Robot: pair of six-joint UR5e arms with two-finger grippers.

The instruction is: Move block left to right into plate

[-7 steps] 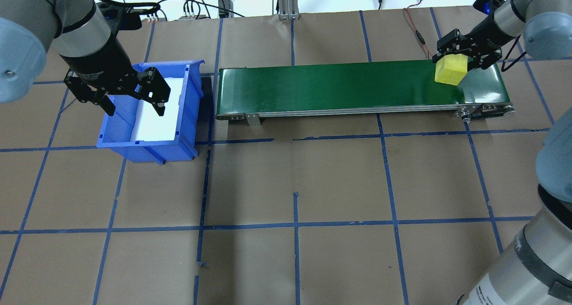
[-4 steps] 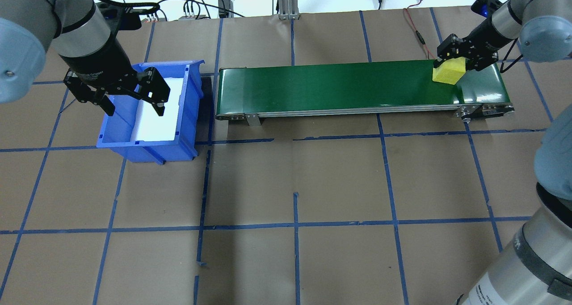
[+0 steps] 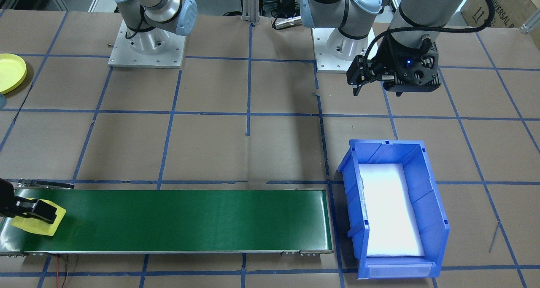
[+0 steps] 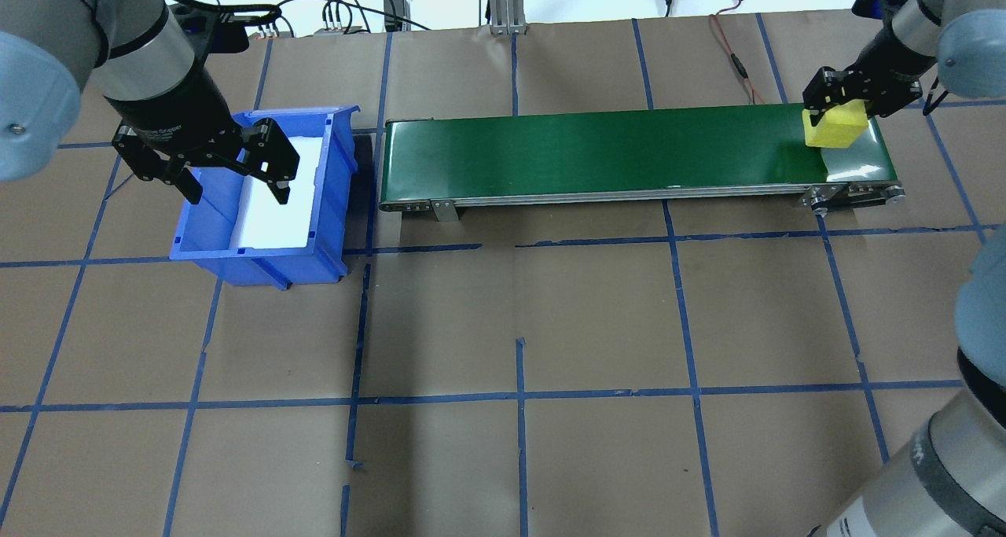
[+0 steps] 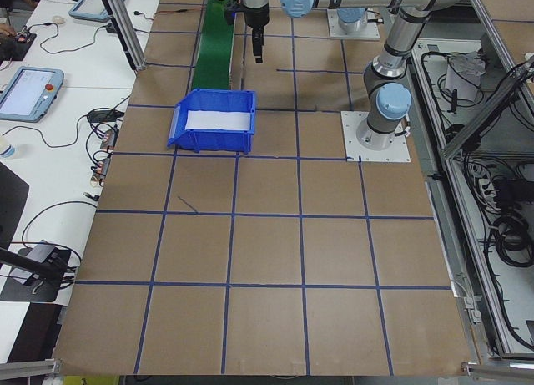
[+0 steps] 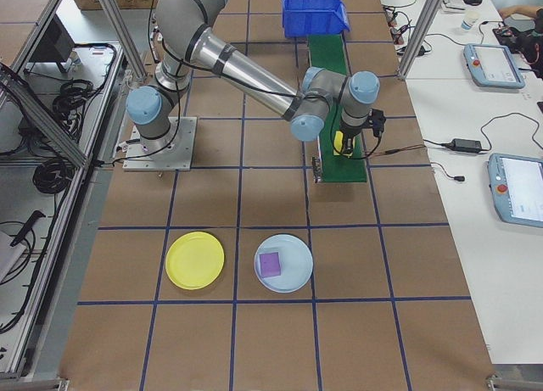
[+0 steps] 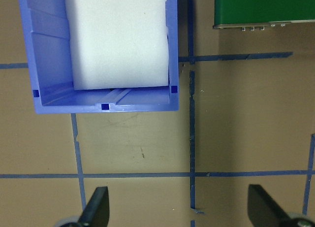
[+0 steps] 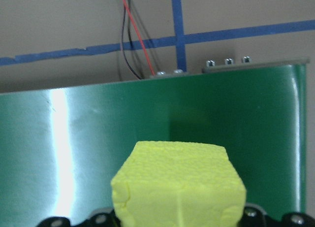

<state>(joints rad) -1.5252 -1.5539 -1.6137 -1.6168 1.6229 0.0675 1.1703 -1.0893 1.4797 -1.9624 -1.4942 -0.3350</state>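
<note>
The yellow foam block (image 4: 835,126) is at the right end of the green conveyor belt (image 4: 589,148). My right gripper (image 4: 843,111) is shut on the block, one finger on each side. In the right wrist view the block (image 8: 177,182) fills the lower middle between the fingers. The yellow plate (image 6: 195,259) lies on the table beyond the belt's right end, seen also in the front view (image 3: 10,73). My left gripper (image 4: 232,179) hangs open over bare table beside the blue bin (image 4: 206,218), holding nothing.
The blue bin (image 3: 426,187) has a white foam pad inside and stands off the belt's left end. A light blue plate (image 6: 297,276) with a purple block (image 6: 270,265) lies beside the yellow plate. Cables run behind the belt's right end.
My right gripper has closed on the yellow block and carried it to the right, toward the belt's end. The left arm has not moved.
</note>
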